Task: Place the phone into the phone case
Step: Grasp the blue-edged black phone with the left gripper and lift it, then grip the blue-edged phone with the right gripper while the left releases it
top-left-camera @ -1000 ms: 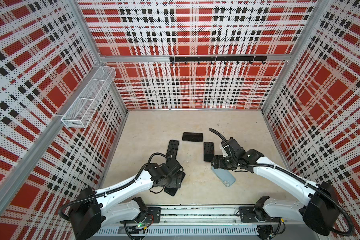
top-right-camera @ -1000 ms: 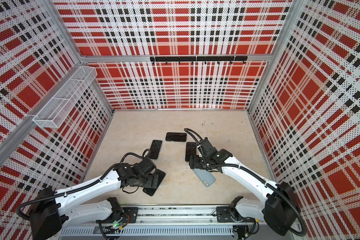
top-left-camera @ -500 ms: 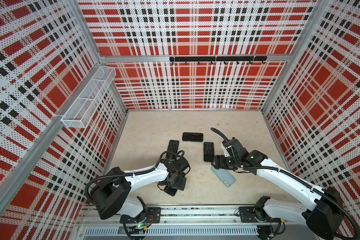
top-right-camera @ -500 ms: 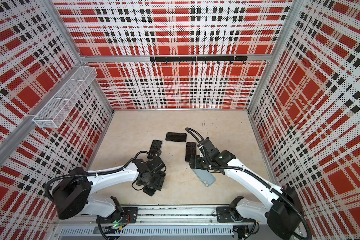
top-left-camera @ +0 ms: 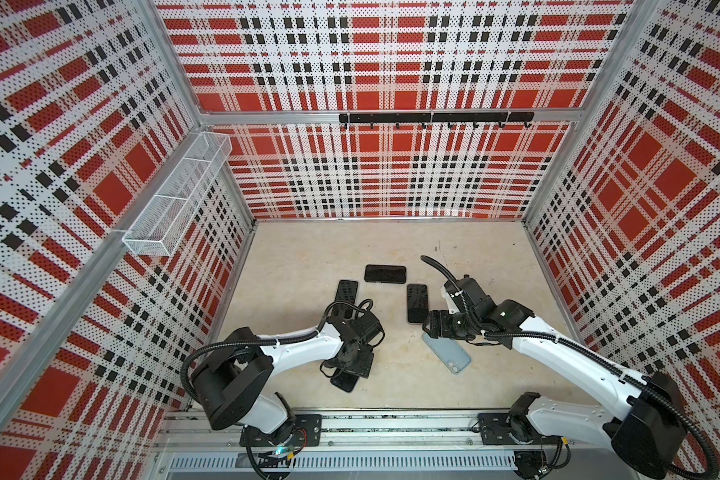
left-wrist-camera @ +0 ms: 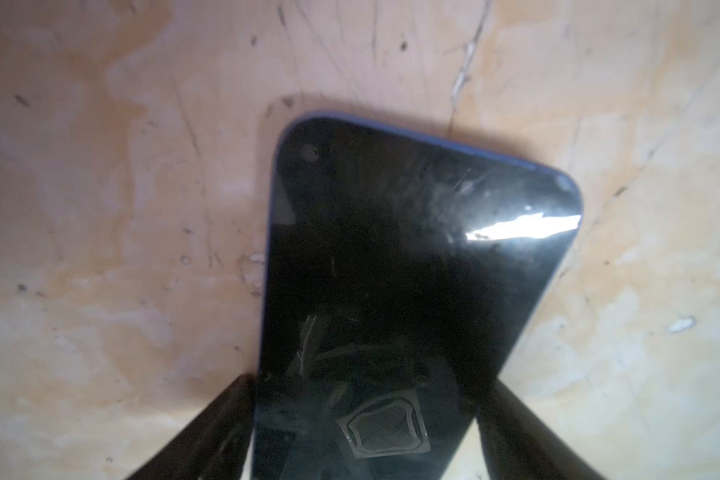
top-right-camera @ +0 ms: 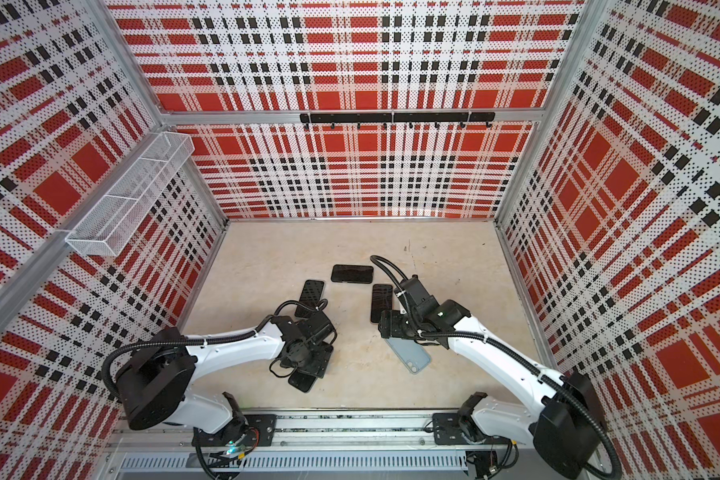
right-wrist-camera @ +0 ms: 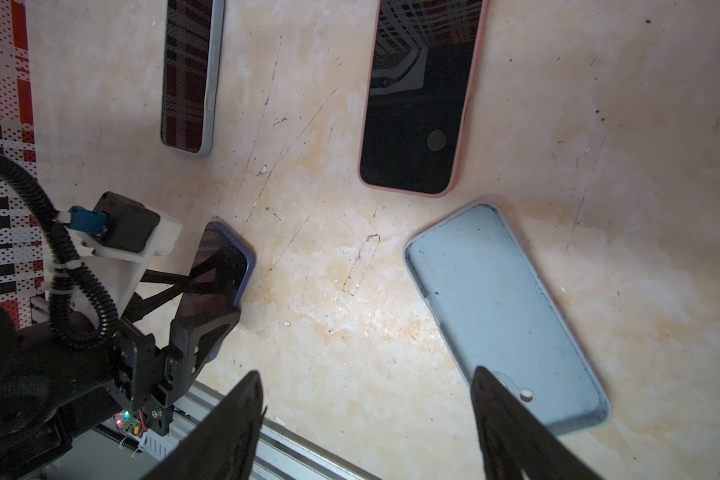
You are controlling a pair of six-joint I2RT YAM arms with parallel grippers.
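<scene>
Phone [left-wrist-camera: 391,270] in left claw [left-wrist-camera: 371,386], blue case [right-wrist-camera: 504,316] flat

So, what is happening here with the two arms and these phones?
The left gripper is down over a dark phone on the table, a finger at each long edge; whether it already clamps is unclear. The right gripper hangs open above the empty light blue case. The phone is not yet in the case.

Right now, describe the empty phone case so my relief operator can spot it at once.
On the beige tabletop, look right of centre, toward the rail side, for the right gripper. The case lies flat and slanted just beside it. It is the only pale blue, empty shell; its neighbours are dark-faced phones.
</scene>
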